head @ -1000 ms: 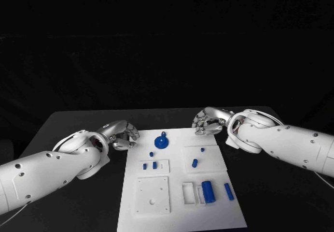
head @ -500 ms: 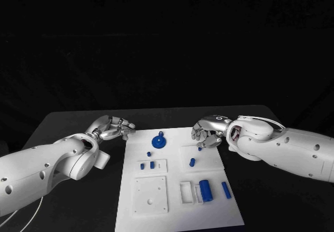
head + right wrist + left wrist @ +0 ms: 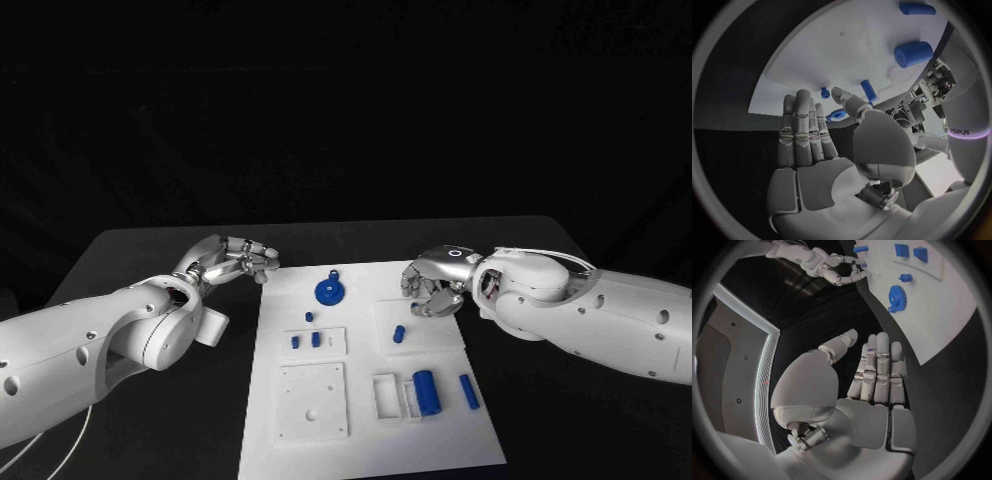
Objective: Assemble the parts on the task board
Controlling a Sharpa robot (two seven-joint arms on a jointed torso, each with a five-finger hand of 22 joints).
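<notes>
Clearly the assembly has barely begun: judging from the head view, no part is held, and both hands sit at the top corners of the task board (image 3: 433,415), so this looks like the approach before a first pick. The left hand (image 3: 231,262) hovers over bare tabletop (image 3: 130,255) left of centre, just off the board's upper left corner, its fingers (image 3: 879,367) lying straight and side by side with nothing in them. The right hand (image 3: 433,283) hangs over the board's upper right edge, fingers (image 3: 803,132) likewise extended and empty.

The board lies in the lower middle of the picture. On it, the round blue disc with a small tab (image 3: 330,292) sits near the top; a short blue peg (image 3: 400,334) stands just below the right hand, and small pegs (image 3: 304,340) stand in the raised plate to the left. Lower right lie a thick blue cylinder (image 3: 427,388) and a slim blue bar (image 3: 469,391).

The peg nearest the right hand seems the likeliest first target; taking it would call for a short descent and a fine pinch.

The bar lies close to the board's right edge, so a sideways nudge there could push it off. Open tabletop flanks both long edges, giving each arm room.
</notes>
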